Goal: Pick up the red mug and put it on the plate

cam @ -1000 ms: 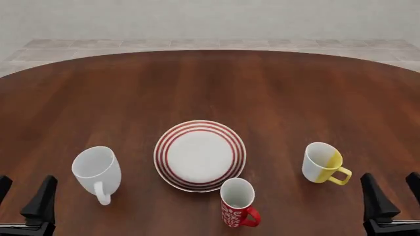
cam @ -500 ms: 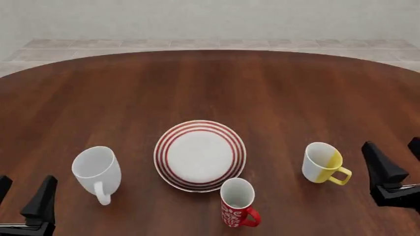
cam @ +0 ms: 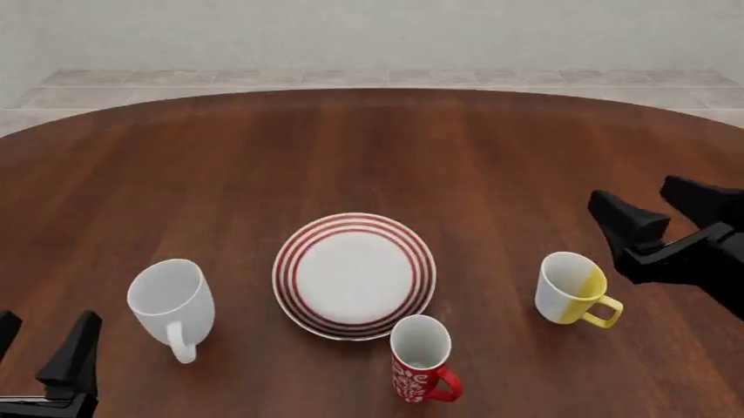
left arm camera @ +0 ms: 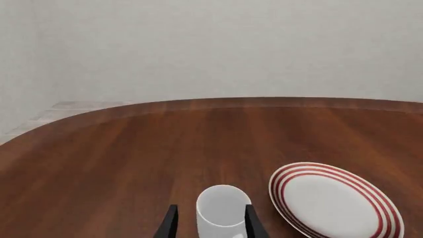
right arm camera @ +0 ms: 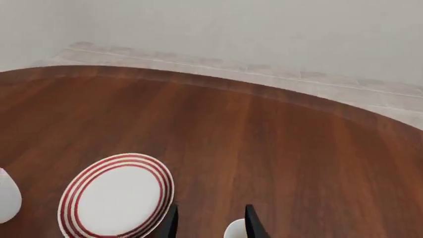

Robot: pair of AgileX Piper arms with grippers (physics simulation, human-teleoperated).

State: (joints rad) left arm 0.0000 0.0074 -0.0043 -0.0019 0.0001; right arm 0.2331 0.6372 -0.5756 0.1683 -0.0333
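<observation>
Well, from the left wrist view, the left gripper (left arm camera: pixel 209 229) stands spread with nothing held, its two dark fingers framing the white mug (left arm camera: pixel 223 212) beyond them; the plate (left arm camera: pixel 336 202) lies just beside that mug. This arm looks parked, out of the way.

Looking from the front, the red mug (cam: pixel 420 359) stands upright at five o'clock of the plate (cam: pixel 355 275), just off its rim, handle turned toward four o'clock. The white mug sits near nine o'clock, the white-and-yellow mug (cam: pixel 573 289) near three. The right gripper (cam: pixel 665 218) hovers empty and parted over the table, past the yellow mug at about two o'clock, seemingly swinging round to reach the red mug.

From the right wrist view, its fingers gape, the plate and a mug rim between or beside them; no red mug shows.
</observation>
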